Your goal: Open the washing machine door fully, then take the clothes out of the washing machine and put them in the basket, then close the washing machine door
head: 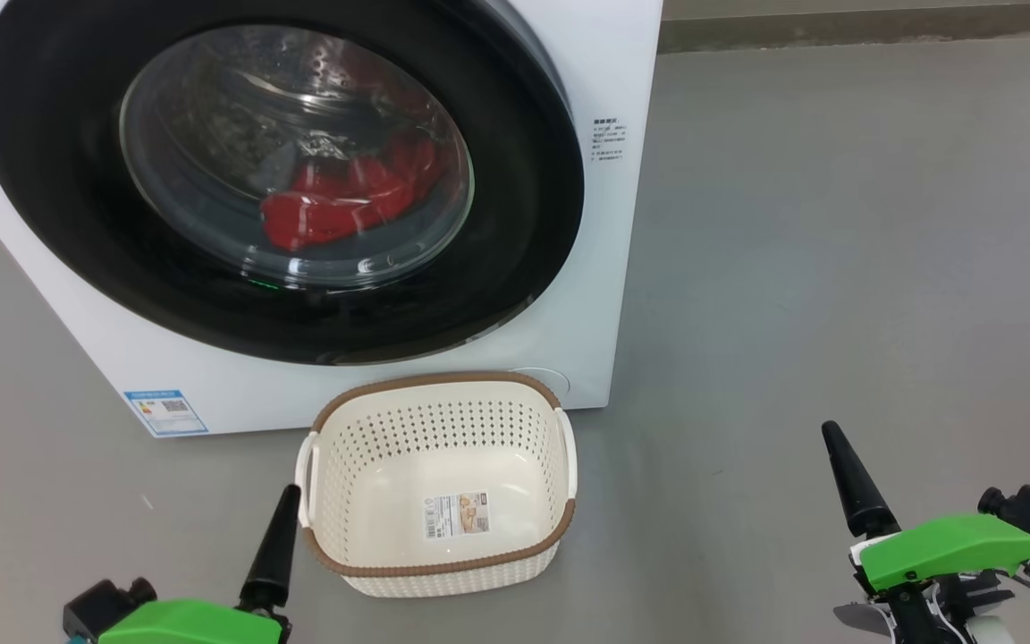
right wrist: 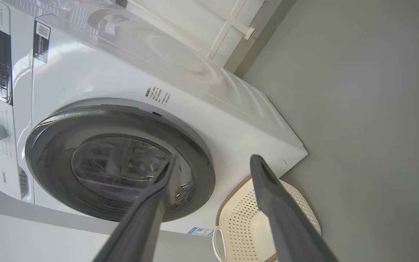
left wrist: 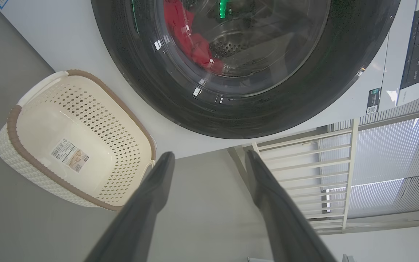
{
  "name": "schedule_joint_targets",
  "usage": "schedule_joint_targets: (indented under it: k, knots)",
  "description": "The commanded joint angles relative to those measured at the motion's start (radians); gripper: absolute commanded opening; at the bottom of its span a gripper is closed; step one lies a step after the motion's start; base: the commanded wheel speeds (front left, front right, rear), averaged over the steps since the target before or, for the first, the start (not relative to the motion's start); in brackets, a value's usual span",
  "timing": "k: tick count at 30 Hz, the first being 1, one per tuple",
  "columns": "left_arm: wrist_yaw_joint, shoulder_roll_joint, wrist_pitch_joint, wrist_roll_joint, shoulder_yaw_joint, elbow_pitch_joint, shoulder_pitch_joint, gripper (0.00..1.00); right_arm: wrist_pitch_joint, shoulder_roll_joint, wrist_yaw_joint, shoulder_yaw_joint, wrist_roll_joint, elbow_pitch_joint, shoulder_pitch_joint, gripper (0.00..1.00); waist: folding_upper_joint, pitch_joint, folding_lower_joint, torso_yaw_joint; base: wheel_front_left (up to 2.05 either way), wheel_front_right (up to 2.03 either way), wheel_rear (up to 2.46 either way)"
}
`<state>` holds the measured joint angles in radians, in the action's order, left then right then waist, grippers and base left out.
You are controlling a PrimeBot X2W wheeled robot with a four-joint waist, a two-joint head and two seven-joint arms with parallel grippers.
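Left claw [left wrist: 209,154]: fingers spread wide apart, nothing between them; it sits low, over bare floor [head: 837,224].
Right claw [right wrist: 213,158]: fingers likewise apart and empty, over the floor.
Basket [head: 443,425]: upright on the floor just to the right of the left claw, whose fingertip in the head view is close beside the basket's left handle. It is well to the left of the right claw. Nothing lies in it but a sticker [head: 457,516] on its bottom.
Washer [head: 591,304]: ahead of both claws, beyond the basket, whose far rim stands just before the washer's front. More squarely before the left claw than the right.
Door [head: 77,179]: slightly ajar, black rim a little off the washer's front on its right side, ahead of and above both claws, apart from each.
Clothes [head: 336,201]: red fabric inside the drum, seen through the door glass, low in the window, ahead of the left claw.
Blue label [head: 164,411]: at the washer's lower front corner, ahead of the left claw and a little to its left.
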<state>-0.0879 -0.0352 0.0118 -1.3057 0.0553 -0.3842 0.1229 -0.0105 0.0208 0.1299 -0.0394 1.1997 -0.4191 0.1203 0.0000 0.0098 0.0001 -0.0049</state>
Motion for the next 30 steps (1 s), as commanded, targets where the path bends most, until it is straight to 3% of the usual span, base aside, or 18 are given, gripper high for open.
schedule_joint_targets:
  k: [1,16,30]
  knots:
    - [0.005,-0.013,0.012,0.036,-0.008,0.032,0.053,1.0,-0.013,0.009,0.0,0.008,-0.04,0.031,0.056,1.0,0.0,0.001,-0.0001,0.0,0.0,0.0,0.0]
    - [0.037,-0.014,0.056,0.307,0.011,0.043,0.084,1.0,-0.057,0.012,0.0,0.021,-0.259,0.044,0.09,1.0,0.0,0.004,-0.0001,-0.004,0.0,0.0,0.0]
    - [0.042,-0.008,0.094,0.46,0.02,0.038,0.111,1.0,-0.095,0.016,0.001,0.034,-0.418,0.038,0.124,1.0,0.0,0.004,-0.0001,-0.007,0.0,0.0,0.0]
